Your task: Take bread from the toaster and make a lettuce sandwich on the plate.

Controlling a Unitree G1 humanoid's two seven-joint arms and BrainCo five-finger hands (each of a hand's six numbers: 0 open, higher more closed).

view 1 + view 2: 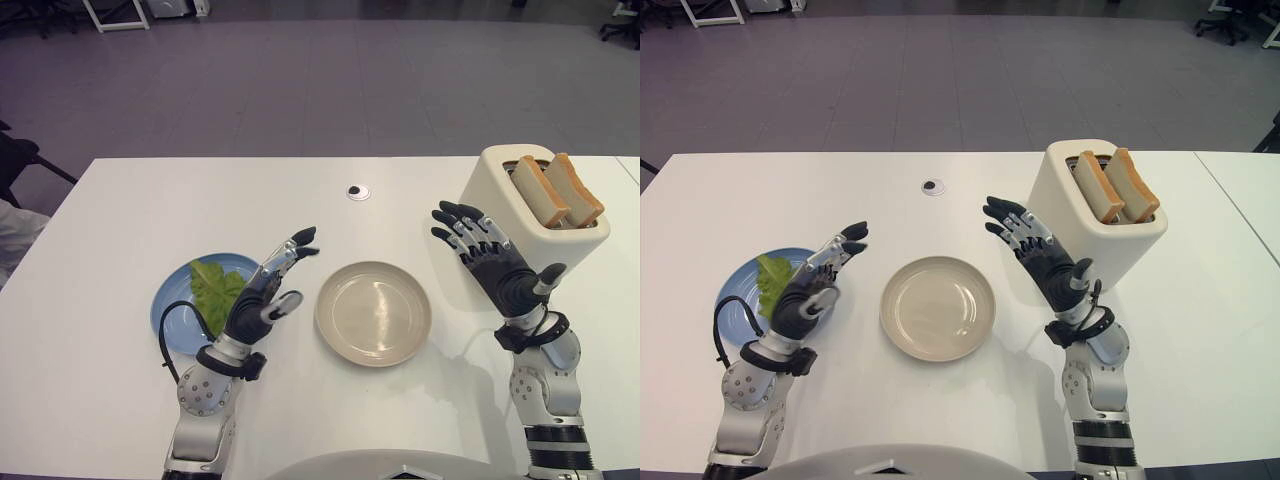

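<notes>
White table (pixel 120 200), wide, far edge at 12 o'clock. A seam to a second tabletop runs just past the toaster at 3 o'clock.

One cream toaster (pixel 490 185) stands at the table's 2 o'clock, close to that seam. It sits at 1 o'clock of the right hand (pixel 495 265). The hand overlaps its near-left side; contact cannot be told.

Two plates. The beige plate (pixel 373 312) is centre, nothing on it, at 3 o'clock of the left hand (pixel 262 295) and 8 o'clock of the right hand. The blue plate (pixel 175 300) is at 9 o'clock of the left hand, its right rim under that hand.

Both hands are raised over the table, fingers spread wide, holding nothing. Left fingers aim to 1 o'clock, right fingers to 11 o'clock.

Two bread slices (pixel 540 190) stand upright in the toaster slots, tops sticking out, at 1 o'clock of the right hand, apart from it.

One lettuce leaf (pixel 215 290) lies on the blue plate, just beside the left hand at 9 o'clock.

One small black-and-white disc (pixel 357 192) sits at 12 o'clock of the beige plate, well apart.

Bare tabletop runs between the beige plate and the toaster, and across the far half around the disc.
</notes>
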